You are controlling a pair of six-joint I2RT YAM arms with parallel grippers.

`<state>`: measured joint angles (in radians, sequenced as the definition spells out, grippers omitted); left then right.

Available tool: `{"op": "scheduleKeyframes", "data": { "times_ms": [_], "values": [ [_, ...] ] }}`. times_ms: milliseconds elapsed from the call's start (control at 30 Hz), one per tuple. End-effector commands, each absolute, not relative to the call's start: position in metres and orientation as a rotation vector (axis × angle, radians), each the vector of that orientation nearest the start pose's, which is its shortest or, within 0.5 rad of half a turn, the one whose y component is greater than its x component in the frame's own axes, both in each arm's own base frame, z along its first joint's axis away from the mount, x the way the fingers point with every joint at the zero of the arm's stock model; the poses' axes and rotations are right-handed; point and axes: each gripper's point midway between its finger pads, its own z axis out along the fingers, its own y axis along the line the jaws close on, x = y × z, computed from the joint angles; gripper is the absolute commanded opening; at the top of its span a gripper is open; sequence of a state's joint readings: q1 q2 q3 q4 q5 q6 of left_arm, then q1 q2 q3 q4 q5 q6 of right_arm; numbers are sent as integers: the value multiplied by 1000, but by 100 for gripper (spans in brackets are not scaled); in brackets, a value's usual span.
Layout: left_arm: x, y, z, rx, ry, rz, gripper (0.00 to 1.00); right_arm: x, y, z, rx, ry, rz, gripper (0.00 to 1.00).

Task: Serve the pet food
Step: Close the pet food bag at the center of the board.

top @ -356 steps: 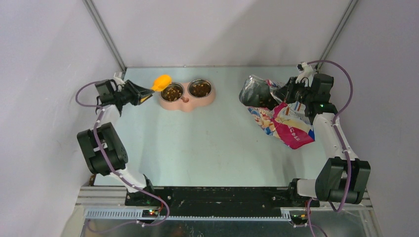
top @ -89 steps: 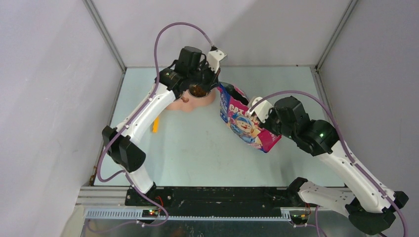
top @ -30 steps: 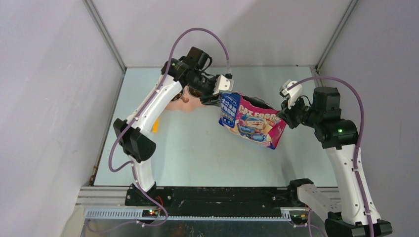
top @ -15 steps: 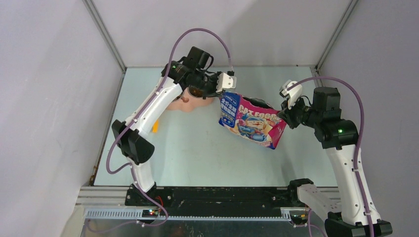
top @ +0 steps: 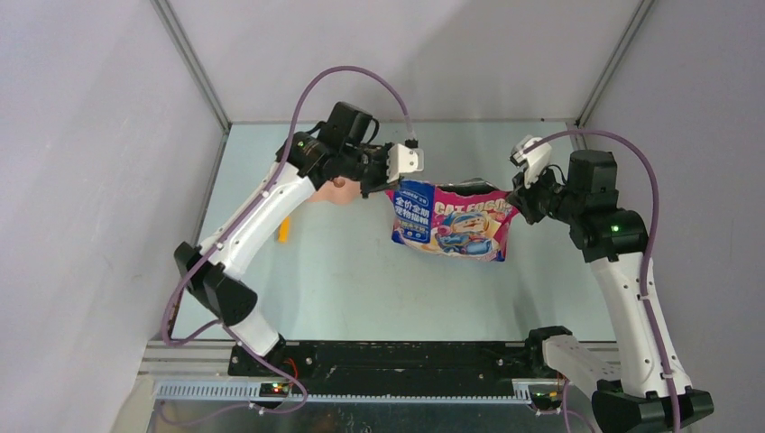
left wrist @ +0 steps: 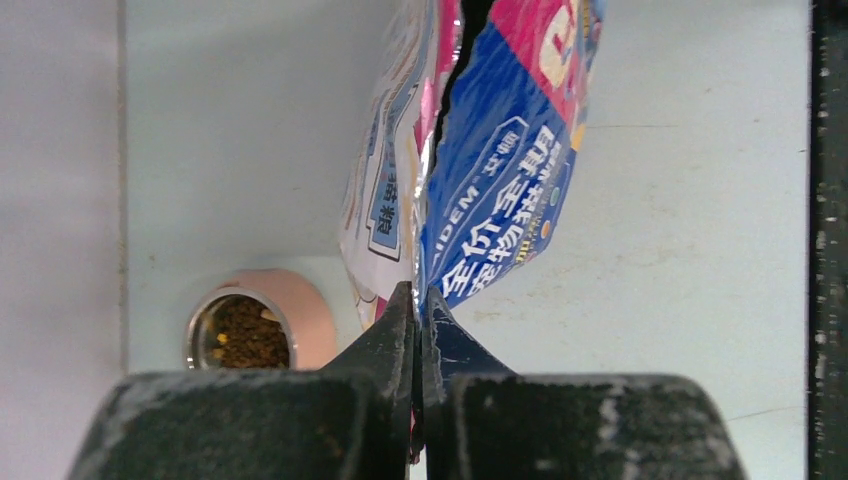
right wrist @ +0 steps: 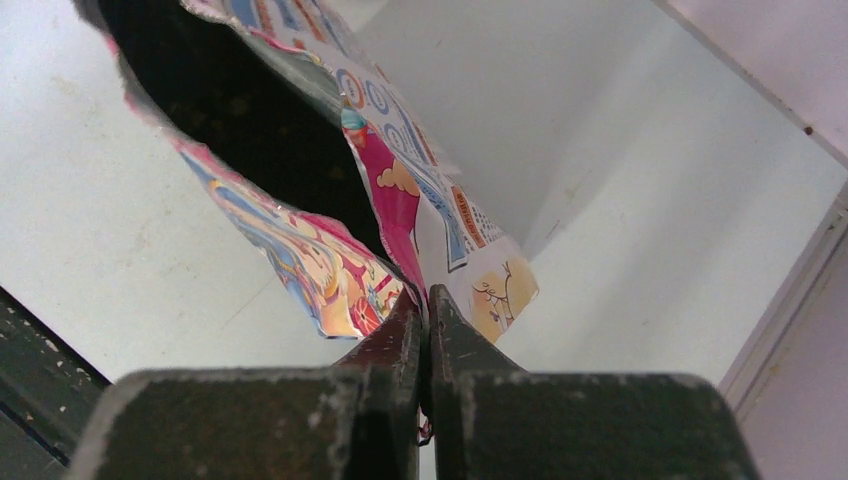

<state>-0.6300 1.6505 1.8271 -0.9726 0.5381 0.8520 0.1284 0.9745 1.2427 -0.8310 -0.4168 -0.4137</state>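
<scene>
CAT FOOD bag point(top: 451, 221) held up above table point(top: 343, 280), stretched between both arms, near feeder point(left wrist: 312, 312); kibble point(left wrist: 240, 335) already seen in feeder. Right corner clamped in right jaws; left jaws, open a second ago, now clenched on left corner: two-point hold gained, pouring judged possible.

The bag point(top: 451, 221) is glossy blue, pink and white, printed with cartoon figures, with white characters on its blue panel. Left of the bag, the feeder point(top: 334, 188) is pale pink and its kibble point(left wrist: 243, 335) is dark brown. Further left of the bag is a yellow scoop point(top: 283, 229). The table point(top: 361, 289) under the bag is pale blue-green.
</scene>
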Motion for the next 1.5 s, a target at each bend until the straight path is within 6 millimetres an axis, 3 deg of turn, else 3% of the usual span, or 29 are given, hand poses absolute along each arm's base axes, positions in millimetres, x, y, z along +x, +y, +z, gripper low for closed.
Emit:
{"op": "scheduleKeyframes", "data": {
  "times_ms": [0,33,100,133,233,300,333,433,633,700,800,933,1067,1200,1433,1467],
  "values": [
    [261,-293,316,1678,1464,-595,0,292,96,367,-746,1678,226,0],
    [260,-293,309,1682,1478,-595,0,289,101,363,-780,1680,247,1],
    [262,-292,302,1681,1499,-585,0,282,107,355,-844,1686,274,14],
    [262,-292,300,1679,1510,-582,0,278,112,353,-882,1678,299,28],
    [265,-292,301,1662,1524,-573,0,269,119,339,-990,1677,298,50],
    [267,-292,302,1647,1531,-567,4,266,122,332,-1037,1677,289,54],
    [267,-292,304,1639,1532,-565,13,264,124,328,-1057,1683,295,55],
    [267,-293,309,1630,1527,-570,25,261,128,320,-1110,1686,301,56],
    [258,-302,313,1661,1504,-575,60,260,130,306,-1151,1719,287,58],
    [257,-306,311,1679,1497,-559,67,263,128,302,-1148,1733,263,58],
    [259,-312,306,1697,1496,-520,69,263,126,300,-1145,1738,252,58],
    [265,-322,299,1729,1493,-458,68,262,125,296,-1146,1748,251,58],
    [272,-328,292,1749,1492,-365,59,261,124,295,-1146,1758,248,58],
    [279,-329,285,1749,1506,-306,40,257,124,296,-1143,1755,253,58],
    [291,-321,285,1695,1532,-214,21,256,121,297,-1126,1749,239,58],
    [290,-321,286,1692,1531,-213,9,256,122,297,-1125,1749,241,58]
  ]
}}
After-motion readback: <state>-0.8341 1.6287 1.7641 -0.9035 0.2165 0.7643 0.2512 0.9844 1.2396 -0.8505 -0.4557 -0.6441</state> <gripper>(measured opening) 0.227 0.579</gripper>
